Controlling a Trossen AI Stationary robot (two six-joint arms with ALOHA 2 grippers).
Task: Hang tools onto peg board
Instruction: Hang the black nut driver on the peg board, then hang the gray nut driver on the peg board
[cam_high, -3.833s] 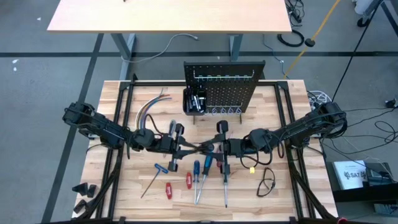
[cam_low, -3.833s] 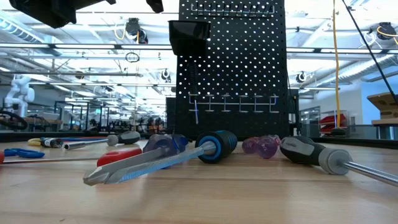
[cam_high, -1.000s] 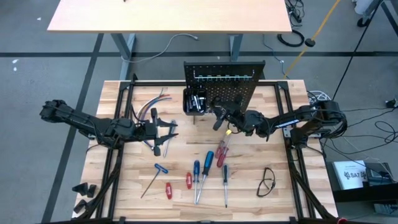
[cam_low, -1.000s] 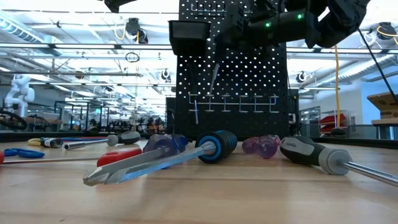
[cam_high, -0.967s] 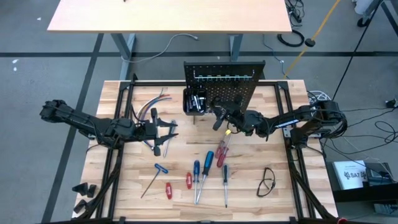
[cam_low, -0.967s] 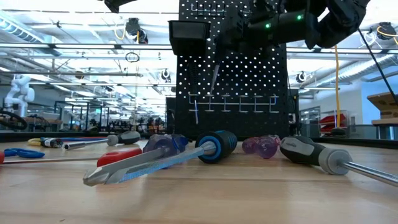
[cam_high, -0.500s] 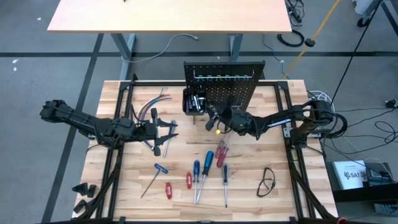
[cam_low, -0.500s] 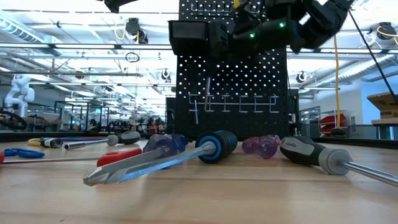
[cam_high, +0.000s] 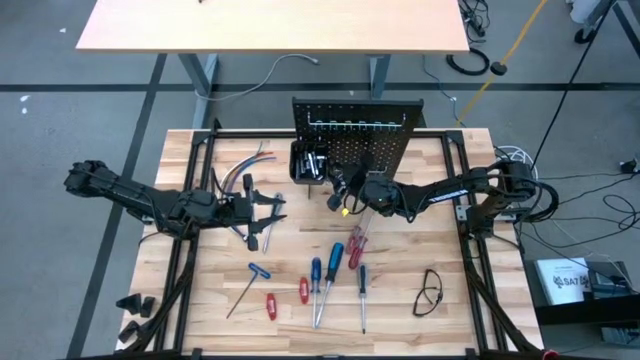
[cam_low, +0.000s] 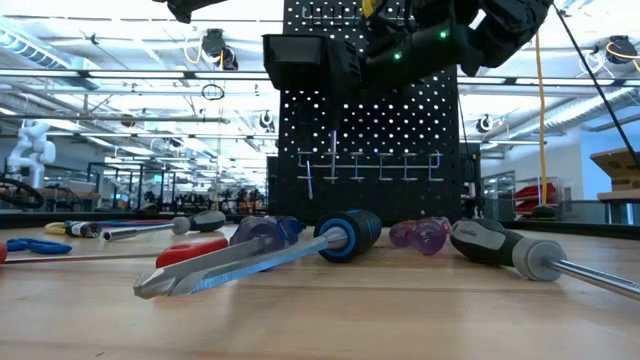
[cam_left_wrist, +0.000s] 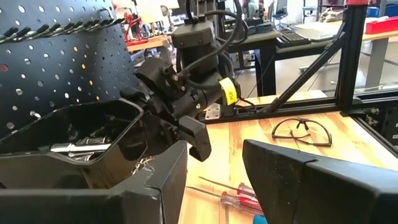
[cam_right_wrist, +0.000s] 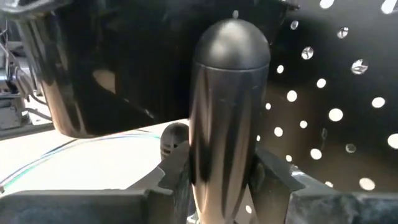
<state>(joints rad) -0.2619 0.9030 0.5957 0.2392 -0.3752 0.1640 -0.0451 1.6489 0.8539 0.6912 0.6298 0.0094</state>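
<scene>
2 dark jointed arms, black cables, yellow label

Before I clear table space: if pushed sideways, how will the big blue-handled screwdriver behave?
The blue-handled screwdriver would probably roll: its handle looks round and lies on the flat table. It looks stiff, with a thick metal shaft, so it should shift as one piece. It may bump the purple handle beside it.

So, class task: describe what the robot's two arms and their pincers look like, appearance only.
Both arms are dark, jointed and slim, with black cables running along them. The left pincer has blocky black fingers. The right pincer looks the same, chunky and black, with a small yellow tag on its wrist and a green light glowing on the arm.
</scene>
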